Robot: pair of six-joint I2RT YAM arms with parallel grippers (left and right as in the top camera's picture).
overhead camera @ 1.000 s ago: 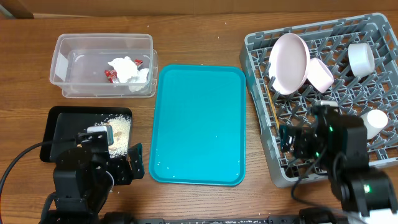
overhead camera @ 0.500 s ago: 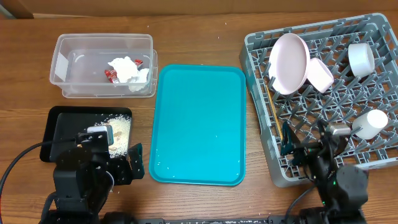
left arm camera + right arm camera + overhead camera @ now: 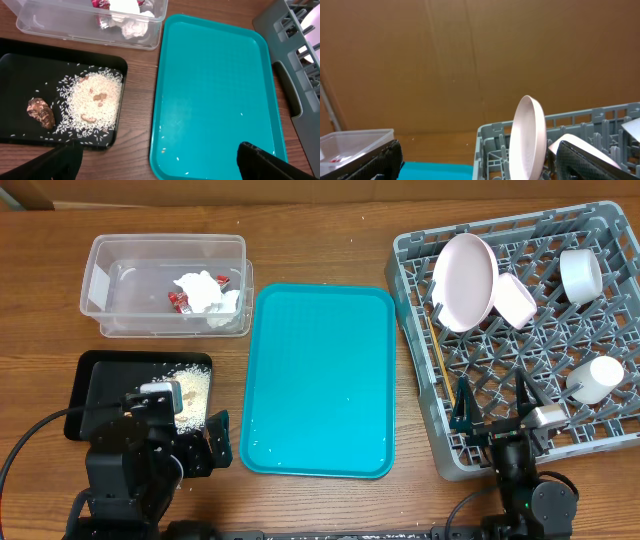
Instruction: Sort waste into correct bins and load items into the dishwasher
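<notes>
Above the near edge of the square grey plastic lattice dish rack (image 3: 418,355), the right gripper (image 3: 492,395) is pointing level, wide open (empty); the left gripper (image 3: 160,149) is gaping, empty.

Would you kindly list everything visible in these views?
clear tub: one, back left
red wrapper: crinkled, count unclear, in tub
tissue: white wads, in tub
black tray: one, front left
rice crumbs: pale pile, black tray
food lump: one, brown, black tray
teal tray: one, centre
dish rack: one, grey, right
plate: one, pinkish white, standing in rack
bowls: two, whitish, in rack
cup: one, white, in rack
chopsticks: seemingly two, wooden, rack's left side
left claw: black, open, front left
right claw: black, open, at rack's front
</notes>
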